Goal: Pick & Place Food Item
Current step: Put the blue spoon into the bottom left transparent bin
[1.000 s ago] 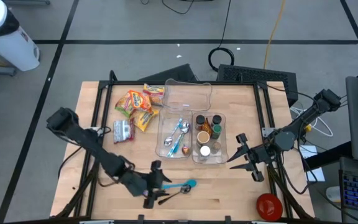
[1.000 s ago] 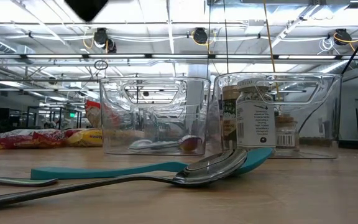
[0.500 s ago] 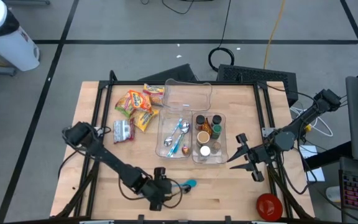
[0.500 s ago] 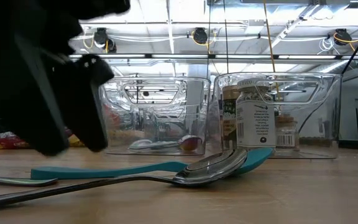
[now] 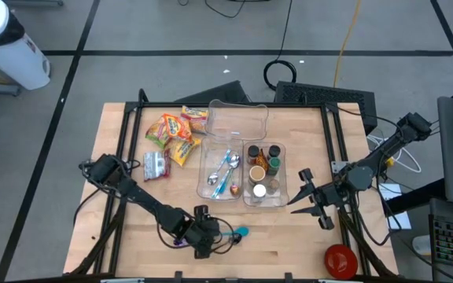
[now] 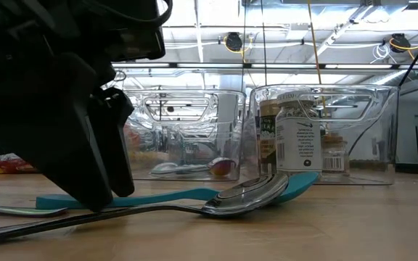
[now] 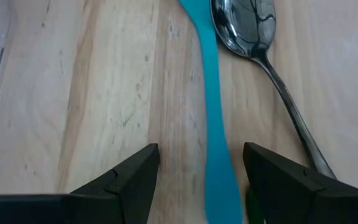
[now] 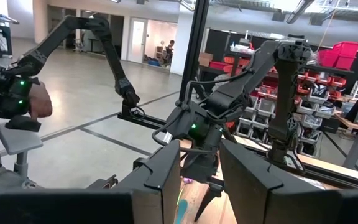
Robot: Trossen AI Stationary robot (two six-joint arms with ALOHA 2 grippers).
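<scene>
Counter [image 5: 305,244] of pale wood carries three clear bins [image 5: 220,174], snack packets [image 5: 171,135] at its far left, and a teal spoon [image 5: 234,233] beside a metal spoon [image 6: 242,197] near the front edge. Over the last second the left arm has swung inward and dropped, so its claw [image 5: 203,240] now sits low on the counter with fingers spread wide either side of the teal spoon's handle [image 7: 217,143], holding nothing yet. That looks like the approach to a grasp, though the snack packets lie well apart from it, untouched. Right claw [image 5: 314,206] has not moved, hanging past the jar bin [image 5: 264,174] with fingers narrow and nothing between them.
</scene>
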